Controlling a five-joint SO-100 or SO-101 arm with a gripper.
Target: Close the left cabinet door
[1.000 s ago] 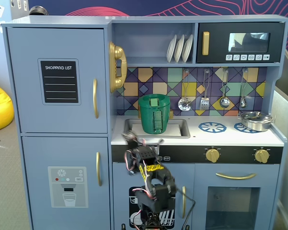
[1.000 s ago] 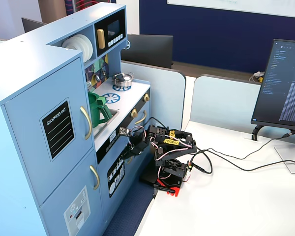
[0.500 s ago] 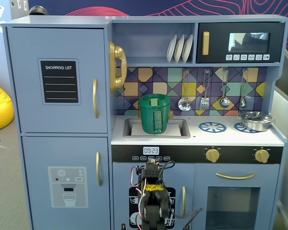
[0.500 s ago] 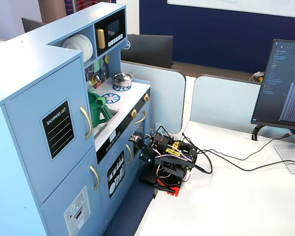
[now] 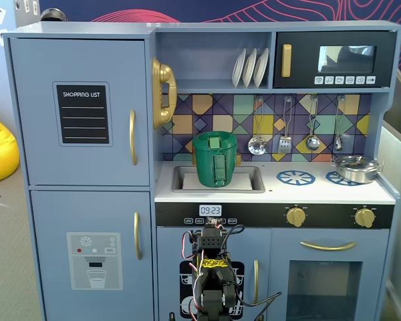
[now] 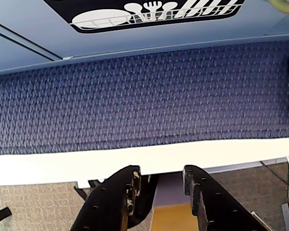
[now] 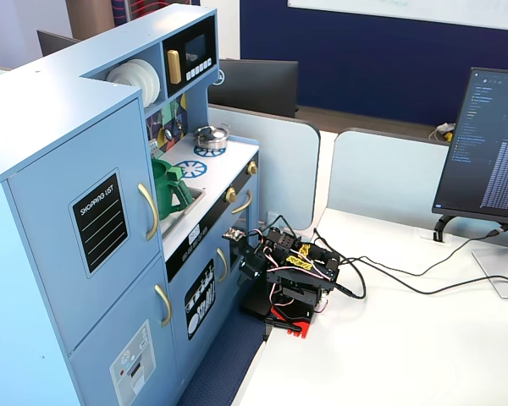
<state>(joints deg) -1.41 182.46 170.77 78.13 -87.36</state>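
Observation:
The left cabinet door is blue-grey with a black "SHOPPING LIST" panel and a curved gold handle. It sits flush with the fridge front, shut, in both fixed views. My arm is folded low on the white table in front of the kitchen's lower middle door, far below and to the right of the left cabinet door. In the wrist view my gripper is open and empty, its black fingers hanging over the table edge.
A green watering can stands in the sink. A pot sits on the hob. Blue carpet runs between the table edge and the kitchen base. A monitor and cables lie on the table's right.

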